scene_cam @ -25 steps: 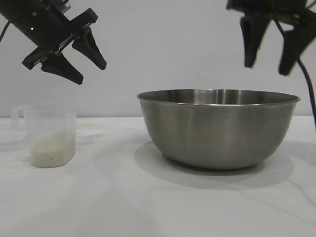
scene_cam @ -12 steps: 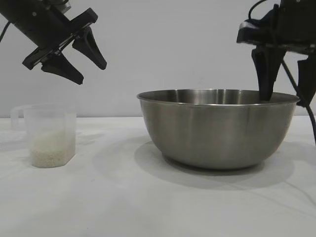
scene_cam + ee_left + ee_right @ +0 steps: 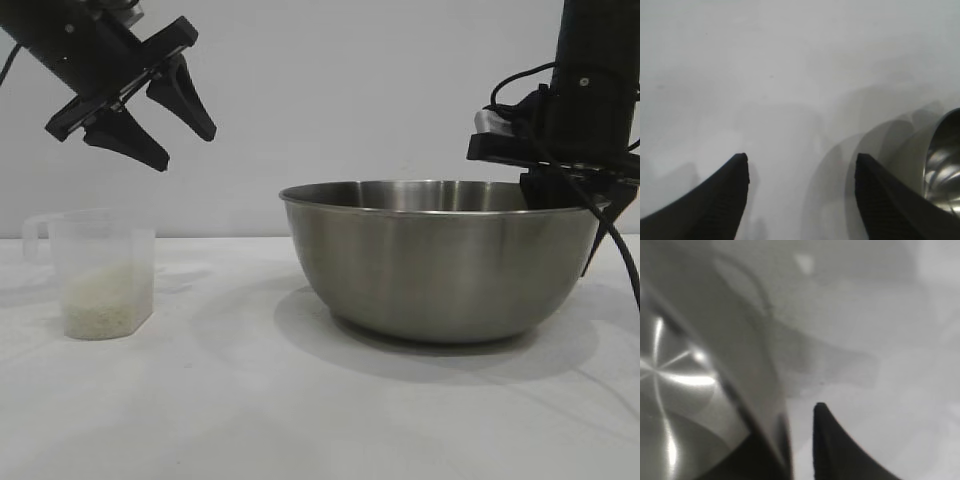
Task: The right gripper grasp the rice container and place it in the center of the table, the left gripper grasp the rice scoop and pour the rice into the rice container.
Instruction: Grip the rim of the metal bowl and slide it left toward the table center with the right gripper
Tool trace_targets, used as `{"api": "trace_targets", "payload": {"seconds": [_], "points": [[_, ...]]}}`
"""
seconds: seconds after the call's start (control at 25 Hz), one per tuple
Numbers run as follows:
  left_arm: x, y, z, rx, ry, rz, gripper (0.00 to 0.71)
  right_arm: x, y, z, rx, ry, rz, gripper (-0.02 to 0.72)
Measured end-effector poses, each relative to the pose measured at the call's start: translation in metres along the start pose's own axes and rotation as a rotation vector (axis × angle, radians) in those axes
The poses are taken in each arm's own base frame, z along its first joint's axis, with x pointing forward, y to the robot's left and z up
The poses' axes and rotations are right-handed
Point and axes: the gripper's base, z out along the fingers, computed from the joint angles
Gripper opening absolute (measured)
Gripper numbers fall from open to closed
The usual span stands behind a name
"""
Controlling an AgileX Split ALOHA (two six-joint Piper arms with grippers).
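The bowl (image 3: pixel 442 260) sits on the counter (image 3: pixel 250 400) toward the right arm's side, and the right gripper (image 3: pixel 580 215) is down at its far-right rim. In the right wrist view 1 finger (image 3: pixel 835 445) lies outside the wall and the other is lost behind the steel, so the 2 fingers straddle the rim. They look drawn in close on that thin wall, though the actual pinch is hidden; I judge it a rim grip just forming.

The bowl is stiff, thin steel with a rolled rim and a smooth, brushed skin. Probably light for its bulk, but slick: a grip on 1 side of the rim will let it tilt or swing about the fingers, and the wall could slide out if the squeeze is weak. The rolled lip is the best place to hold, since it gives the fingers a ridge to catch under. Dragging or a low lift toward the middle seems safer than a high carry.

The left gripper (image 3: pixel 160 110) hangs above and just beside the scoop (image 3: pixel 100 272), fingers moderately wide and holding nothing. The scoop is light, clear plastic with rice (image 3: pixel 103 300) low in it; its loop handle on the side away from the bowl is the natural hold, and it would tip easily if nudged.
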Motion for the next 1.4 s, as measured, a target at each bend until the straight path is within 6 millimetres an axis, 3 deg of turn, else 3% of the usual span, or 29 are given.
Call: {"api": "trace_targets", "payload": {"seconds": [0.04, 0.2, 0.6, 0.76, 0.8, 0.84, 1.16, 1.4], "points": [[0.000, 0.000, 0.000, 0.000, 0.000, 0.000, 0.443, 0.000, 0.000, 0.000, -0.004, 0.000, 0.000, 0.000], [0.000, 0.000, 0.000, 0.002, 0.001, 0.000, 0.443, -0.002, 0.008, -0.005, -0.004, -0.008, -0.024, 0.000], [0.000, 0.000, 0.000, 0.002, 0.001, 0.000, 0.443, 0.005, 0.061, 0.000, 0.004, 0.015, -0.161, 0.000], [0.000, 0.000, 0.000, 0.002, 0.001, 0.000, 0.443, 0.005, 0.063, 0.001, 0.001, 0.012, -0.164, 0.000], [0.000, 0.000, 0.000, 0.002, 0.001, 0.000, 0.443, 0.005, 0.063, 0.001, 0.002, 0.012, -0.165, 0.053], [0.000, 0.000, 0.000, 0.002, 0.001, 0.000, 0.443, 0.005, 0.063, 0.001, 0.002, 0.012, -0.165, 0.053], [0.000, 0.000, 0.000, 0.002, 0.001, 0.000, 0.443, 0.000, 0.066, -0.009, 0.001, 0.003, -0.175, 0.524], [0.000, 0.000, 0.000, 0.002, 0.001, 0.000, 0.443, -0.018, 0.075, -0.051, 0.030, -0.106, -0.218, 0.540]]}}
